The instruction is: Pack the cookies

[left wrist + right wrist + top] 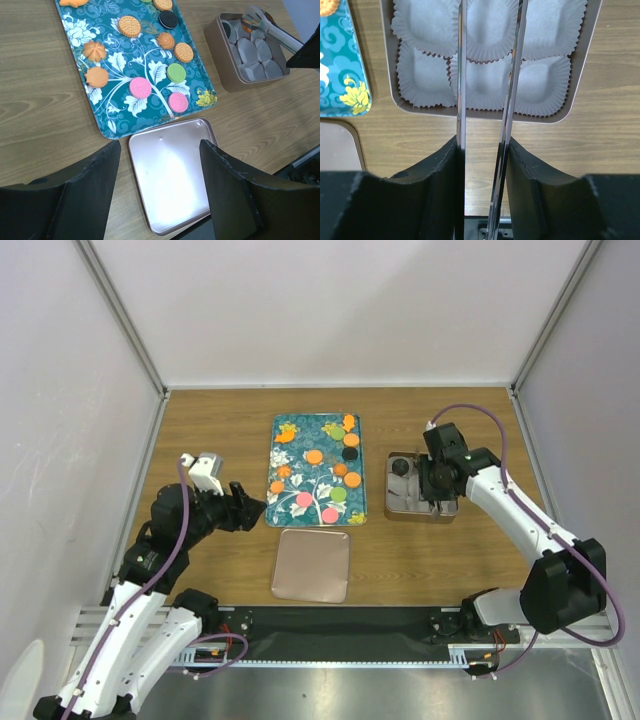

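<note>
Cookies lie on a teal flowered tray [330, 432]: orange ones [314, 456], a black one [350, 453], two green ones [339, 494] and pink ones [304, 500]. The left wrist view shows them too: pink [140, 87], green [176, 72], black [168, 19]. My left gripper [250, 508] is open and empty, left of the tray, with its open jaws [160, 145] above the bare table. My right gripper [437, 485] is shut on metal tongs [461, 75] over the tin [388, 510]. The tin holds white paper cups [425, 75] and one black cookie [400, 468].
The lid [312, 565] lies flat in front of the tray, near the table's front edge. The tin [225, 70] stands to the right of the tray. Grey walls close off the table at the left, right and back.
</note>
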`<act>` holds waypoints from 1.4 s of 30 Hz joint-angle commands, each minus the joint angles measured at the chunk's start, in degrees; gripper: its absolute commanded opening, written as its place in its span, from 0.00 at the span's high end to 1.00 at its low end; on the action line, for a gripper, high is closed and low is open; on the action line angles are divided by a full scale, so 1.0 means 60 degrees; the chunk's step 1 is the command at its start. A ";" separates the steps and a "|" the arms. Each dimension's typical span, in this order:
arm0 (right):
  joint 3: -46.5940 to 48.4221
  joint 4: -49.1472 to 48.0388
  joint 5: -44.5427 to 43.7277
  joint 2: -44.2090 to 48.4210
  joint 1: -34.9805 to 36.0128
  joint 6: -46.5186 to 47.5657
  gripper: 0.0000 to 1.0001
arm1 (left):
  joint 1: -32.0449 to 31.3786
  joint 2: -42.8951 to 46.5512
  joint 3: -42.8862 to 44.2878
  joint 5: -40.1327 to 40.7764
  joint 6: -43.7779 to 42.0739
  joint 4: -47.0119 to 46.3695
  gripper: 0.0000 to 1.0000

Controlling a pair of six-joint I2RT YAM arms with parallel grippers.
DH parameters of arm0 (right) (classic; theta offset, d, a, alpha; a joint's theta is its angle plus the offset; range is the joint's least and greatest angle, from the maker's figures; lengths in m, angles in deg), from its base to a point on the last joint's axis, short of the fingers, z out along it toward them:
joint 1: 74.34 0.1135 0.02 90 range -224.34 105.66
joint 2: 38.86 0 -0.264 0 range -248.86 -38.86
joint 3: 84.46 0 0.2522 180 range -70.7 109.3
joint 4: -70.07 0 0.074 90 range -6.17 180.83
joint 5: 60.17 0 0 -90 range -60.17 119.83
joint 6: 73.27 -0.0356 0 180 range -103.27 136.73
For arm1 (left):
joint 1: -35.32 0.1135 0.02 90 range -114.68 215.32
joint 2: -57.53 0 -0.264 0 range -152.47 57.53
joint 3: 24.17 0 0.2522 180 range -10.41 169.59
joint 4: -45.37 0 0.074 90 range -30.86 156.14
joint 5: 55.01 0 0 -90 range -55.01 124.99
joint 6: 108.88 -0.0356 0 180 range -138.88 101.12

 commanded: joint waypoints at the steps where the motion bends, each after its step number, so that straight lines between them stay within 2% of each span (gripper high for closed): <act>1: -0.0023 -0.0490 0.0024 -0.0040 -0.0167 0.0033 0.58 | -0.0081 0.0086 -0.0042 -0.0023 -0.0124 -0.0223 0.29; 19: -0.0081 -0.0725 0.0185 -0.0217 -0.0284 0.0004 0.51 | -0.0169 0.0130 -0.0042 0.0036 -0.0110 -0.0208 0.28; 26: 0.0270 -0.0153 0.0566 0.0925 -0.0123 -0.0128 0.52 | -0.0213 0.0101 -0.0042 0.0051 -0.0110 -0.0208 0.28; 29: 0.0722 0.0022 0.0523 0.1087 0.0519 -0.0216 0.51 | -0.0228 0.0086 -0.0042 0.0065 -0.0095 -0.0208 0.28; 34: 0.1500 0.0111 -0.0063 0.0049 0.2451 -0.0377 0.50 | -0.0228 0.0101 -0.0042 0.0124 -0.0095 -0.0193 0.28; 37: 0.1865 -0.0138 0.0038 -0.0887 0.2966 -0.0231 0.50 | -0.0228 0.0145 -0.0027 0.0226 -0.0066 -0.0164 0.28; 42: 0.2582 -0.0416 0.0316 -0.2133 0.3129 0.0163 0.50 | -0.0272 0.0218 -0.0027 0.0387 -0.0037 -0.0121 0.27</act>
